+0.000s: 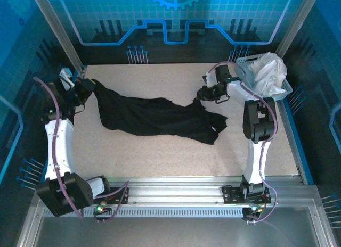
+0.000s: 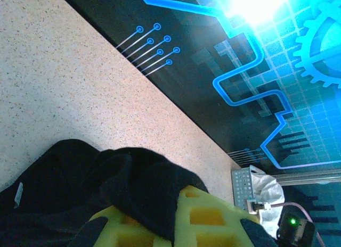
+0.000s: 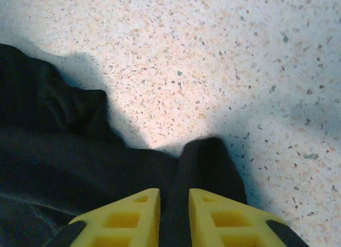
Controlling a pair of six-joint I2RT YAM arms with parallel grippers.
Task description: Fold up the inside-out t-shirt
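Observation:
The inside-out t-shirt [image 1: 154,116] is black and lies bunched in a long band across the middle of the table, its left end lifted. My left gripper [image 1: 91,90] at the far left is shut on that end; black cloth [image 2: 80,178] spills out from between its yellow fingers [image 2: 213,220]. My right gripper [image 1: 201,98] sits at the shirt's upper right edge. Its jaws stand a little apart, with a fold of the black cloth [image 3: 210,162] lying in the gap of the right gripper [image 3: 175,215]. A small white label [image 2: 18,194] shows on the fabric.
A perforated basket [image 1: 287,87] holding a white plastic bag stands at the back right corner, close behind my right arm. The speckled tabletop [image 1: 160,156] lies bare in front of the shirt. Dark walls and metal posts ring the table.

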